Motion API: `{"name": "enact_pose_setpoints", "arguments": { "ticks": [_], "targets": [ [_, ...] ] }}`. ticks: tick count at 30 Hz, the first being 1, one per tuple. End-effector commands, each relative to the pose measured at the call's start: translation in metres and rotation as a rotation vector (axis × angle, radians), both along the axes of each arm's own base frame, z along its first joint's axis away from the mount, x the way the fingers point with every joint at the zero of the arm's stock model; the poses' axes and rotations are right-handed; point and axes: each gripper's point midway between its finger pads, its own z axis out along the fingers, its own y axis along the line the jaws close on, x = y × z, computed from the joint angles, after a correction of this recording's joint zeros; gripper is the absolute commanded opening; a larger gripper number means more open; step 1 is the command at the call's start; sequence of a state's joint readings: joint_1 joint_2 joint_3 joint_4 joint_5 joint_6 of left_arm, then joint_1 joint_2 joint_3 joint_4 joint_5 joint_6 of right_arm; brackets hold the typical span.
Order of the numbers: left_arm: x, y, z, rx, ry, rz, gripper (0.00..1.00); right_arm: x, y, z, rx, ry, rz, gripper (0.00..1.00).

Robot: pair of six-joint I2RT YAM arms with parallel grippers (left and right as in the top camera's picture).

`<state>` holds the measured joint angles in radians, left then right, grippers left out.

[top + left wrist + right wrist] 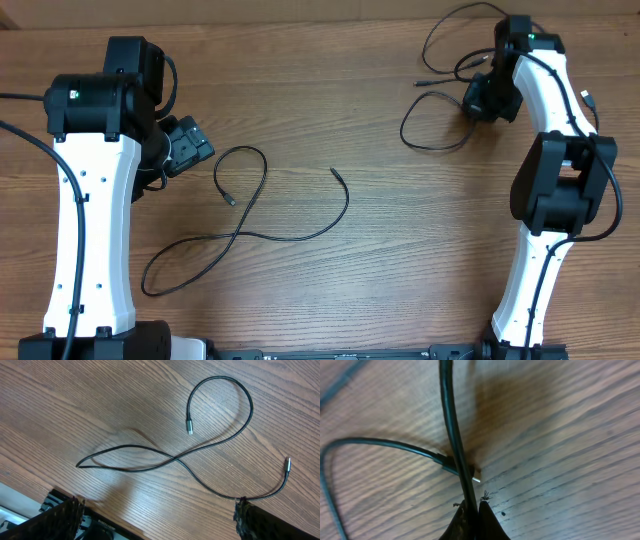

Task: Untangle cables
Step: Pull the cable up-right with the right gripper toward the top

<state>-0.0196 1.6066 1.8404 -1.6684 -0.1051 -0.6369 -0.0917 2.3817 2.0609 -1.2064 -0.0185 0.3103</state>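
The right gripper (478, 100) sits in the upper right of the overhead view, down among the right cables (440, 150), 2 or more thin black cords lying in loose overlapping loops. In its wrist view the fingers (487, 520) are pressed together and pinch the pinched cable (451, 425), which runs straight up the frame from the tips. The same cord also comes in from the left and ends in a plug (462, 471) with a silvery tip. The plug lies against the pinched cable, but which is on top I cannot tell.

The left gripper (190, 145) is at upper left, fingers spread wide and holding nothing. Its wrist view looks down on the loose cable (177, 459), which lies mid-table and crosses itself once in a flat figure 8, both ends free.

These cords look light, limp and fairly smooth. They would probably trail after a pull rather than hold shape, and a plug could snag on a crossing. I judge a grip on the cord just behind a plug to be safest, drawing that end out through the loops. A grip in the middle of a cord would likely tighten the crossings.
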Motion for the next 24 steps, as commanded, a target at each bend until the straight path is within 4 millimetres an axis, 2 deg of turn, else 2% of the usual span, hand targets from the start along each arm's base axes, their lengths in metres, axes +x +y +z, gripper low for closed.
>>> {"name": "enact_pose_setpoints", "arguments": {
  "ticks": [1, 2, 3, 5, 6, 10, 13, 18, 19, 24],
  "targets": [
    [0.0, 0.0, -0.002, -0.001, 0.006, -0.005, 1.0, -0.005, 0.004, -0.008, 0.023, 0.016, 0.002, 0.04],
    [0.0, 0.0, -0.002, -0.001, 0.006, -0.005, 0.99, -0.005, 0.003, -0.01, 0.022, 0.017, 0.002, 0.04],
    [0.0, 0.0, -0.002, -0.001, 0.006, -0.005, 1.0, -0.005, 0.003, -0.009, 0.022, 0.016, 0.002, 0.14],
    [0.0, 0.0, -0.002, -0.001, 0.006, -0.005, 1.0, -0.005, 0.003, -0.008, 0.022, 0.015, 0.001, 0.54],
    [0.0, 0.0, -0.002, -0.001, 0.006, -0.005, 0.99, -0.005, 0.002, -0.004, 0.022, 0.015, -0.002, 0.62],
    [0.0, 0.0, -0.002, 0.0, 0.006, -0.005, 1.0, 0.001, -0.005, 0.014, 0.02, -0.005, -0.015, 0.62],
    [0.0, 0.0, -0.002, 0.0, 0.006, -0.005, 0.99, 0.005, -0.012, 0.035, 0.018, -0.028, -0.032, 0.69],
    [0.0, 0.0, -0.002, -0.001, 0.006, -0.005, 0.99, 0.008, -0.018, 0.083, 0.017, -0.075, -0.041, 0.83],
    [0.0, 0.0, -0.002, -0.001, 0.006, -0.005, 1.0, 0.007, -0.017, 0.098, 0.019, -0.089, -0.041, 0.87],
    [0.0, 0.0, -0.002, -0.001, 0.006, -0.005, 1.0, -0.008, -0.012, 0.146, 0.02, -0.122, -0.037, 0.92]
  ]
}}
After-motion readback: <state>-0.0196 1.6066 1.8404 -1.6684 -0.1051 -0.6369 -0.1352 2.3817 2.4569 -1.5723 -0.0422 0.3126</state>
